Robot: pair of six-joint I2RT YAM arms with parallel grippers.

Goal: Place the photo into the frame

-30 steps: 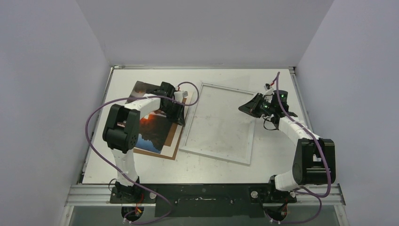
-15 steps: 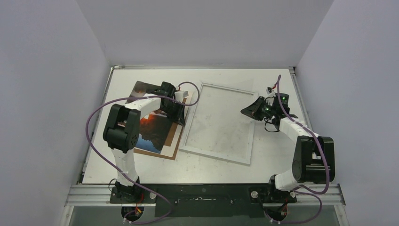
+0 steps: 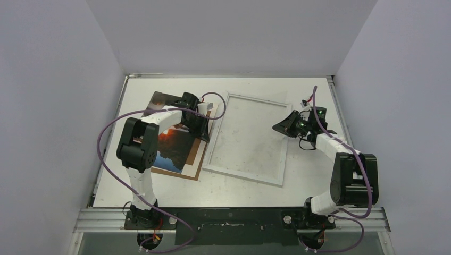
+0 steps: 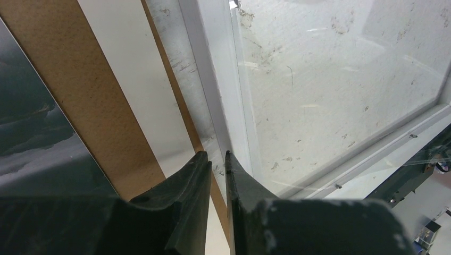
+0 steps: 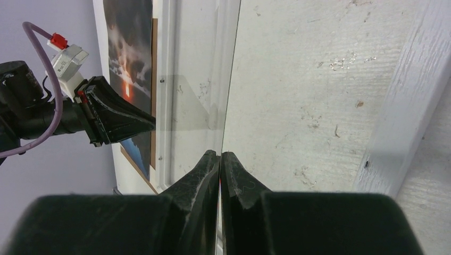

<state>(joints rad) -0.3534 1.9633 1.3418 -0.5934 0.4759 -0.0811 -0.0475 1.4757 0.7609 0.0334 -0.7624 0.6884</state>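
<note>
Right gripper (image 5: 219,154) pinches clear pane (image 5: 205,79) edge, arm stretched inward; left gripper (image 4: 214,156) nearly closed, grip unclear, between frame (image 4: 213,79) and photo (image 4: 26,133).

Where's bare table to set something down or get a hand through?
Widest: the near table strip between the frame and the arm bases. Smaller: between frame and right arm. Crowded: left end effector fills the gap beside the backing board.

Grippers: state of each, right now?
Left gripper: nearly shut at the frame border; whether it grips anything cannot be told.
Right gripper: shut on the thin clear pane.
</note>
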